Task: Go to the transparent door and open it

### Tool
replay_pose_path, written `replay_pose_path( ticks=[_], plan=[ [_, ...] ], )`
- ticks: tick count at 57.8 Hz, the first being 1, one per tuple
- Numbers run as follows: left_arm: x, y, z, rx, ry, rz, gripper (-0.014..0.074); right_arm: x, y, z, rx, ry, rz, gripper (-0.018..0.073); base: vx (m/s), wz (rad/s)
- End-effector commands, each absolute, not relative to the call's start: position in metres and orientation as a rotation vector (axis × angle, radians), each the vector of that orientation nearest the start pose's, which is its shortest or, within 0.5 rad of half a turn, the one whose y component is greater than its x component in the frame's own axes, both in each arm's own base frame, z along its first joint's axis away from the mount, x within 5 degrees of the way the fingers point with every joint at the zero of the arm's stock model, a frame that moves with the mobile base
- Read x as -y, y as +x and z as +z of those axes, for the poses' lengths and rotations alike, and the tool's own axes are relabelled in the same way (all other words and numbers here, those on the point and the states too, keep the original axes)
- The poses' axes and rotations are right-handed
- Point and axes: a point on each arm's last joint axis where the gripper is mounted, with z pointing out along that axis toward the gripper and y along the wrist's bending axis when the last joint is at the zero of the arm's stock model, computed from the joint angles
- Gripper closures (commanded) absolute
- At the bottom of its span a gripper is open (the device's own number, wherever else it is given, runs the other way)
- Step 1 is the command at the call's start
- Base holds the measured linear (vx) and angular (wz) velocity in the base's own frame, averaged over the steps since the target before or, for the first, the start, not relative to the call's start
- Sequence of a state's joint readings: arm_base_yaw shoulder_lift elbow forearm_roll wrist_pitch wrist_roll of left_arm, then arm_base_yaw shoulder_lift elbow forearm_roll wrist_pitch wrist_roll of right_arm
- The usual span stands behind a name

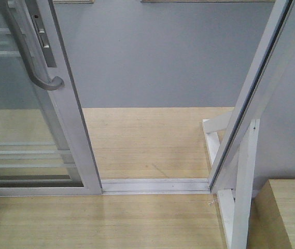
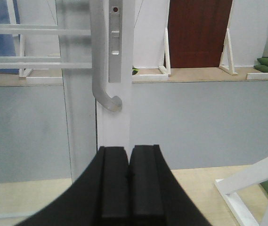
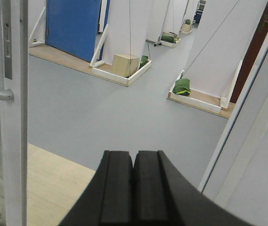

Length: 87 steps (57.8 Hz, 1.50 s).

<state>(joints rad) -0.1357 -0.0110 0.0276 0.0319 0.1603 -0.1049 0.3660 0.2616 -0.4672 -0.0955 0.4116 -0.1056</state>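
The transparent door (image 1: 59, 114) stands slid aside, its top cut off.

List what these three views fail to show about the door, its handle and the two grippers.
- The transparent door: top cut off by the front view's upper edge.
- The handle: upper end out of frame in all three views.
- Lock plate: markings too small to read.
- Left gripper and right gripper: fingers pressed together, but arms out of frame.
- Floor track: left part hidden behind the door frame.
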Motion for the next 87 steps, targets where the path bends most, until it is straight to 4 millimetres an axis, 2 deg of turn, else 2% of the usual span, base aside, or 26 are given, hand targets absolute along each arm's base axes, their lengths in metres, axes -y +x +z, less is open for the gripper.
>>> replay_pose_path(
  ticks=[1,43,48,61,69,78,87],
  plan=[
    [0.008,0.056,0.188,-1.591,0.039,-0.177,0.0599,-0.019,0.058,0.331,-1.531,-0.421,0.093,0.056,0.0,0.0],
    [0.008,0.056,0.188,-1.591,0.04,-0.176,0.0599,-0.019,0.059,0.329,-1.534,-0.422,0.094,0.056,0.0,0.0],
    [0.008,0.056,0.188,-1.591,0.04,-0.176,0.0599,-0.021,0.064,0.314,-1.557,-0.43,0.098,0.056,0.0,0.0],
    [0.008,0.056,0.188,-1.591,0.04,-0.176,0.0599,-0.026,0.068,0.229,-1.625,-0.375,0.203,0.056,0.0,0.0],
    [0.008,0.056,0.188,-1.591,0.04,-0.176,0.0599,-0.023,0.06,0.193,-1.612,-0.34,0.235,0.056,0.0,0.0],
    [0.008,0.056,0.188,-1.591,0.04,-0.176,0.0599,-0.019,0.053,0.19,-1.587,-0.319,0.234,0.056,0.0,0.0],
    [0.008,0.056,0.188,-1.591,0.04,-0.176,0.0599,-0.014,0.055,0.193,-1.567,-0.221,0.178,0.056,0.0,0.0]
  ],
)
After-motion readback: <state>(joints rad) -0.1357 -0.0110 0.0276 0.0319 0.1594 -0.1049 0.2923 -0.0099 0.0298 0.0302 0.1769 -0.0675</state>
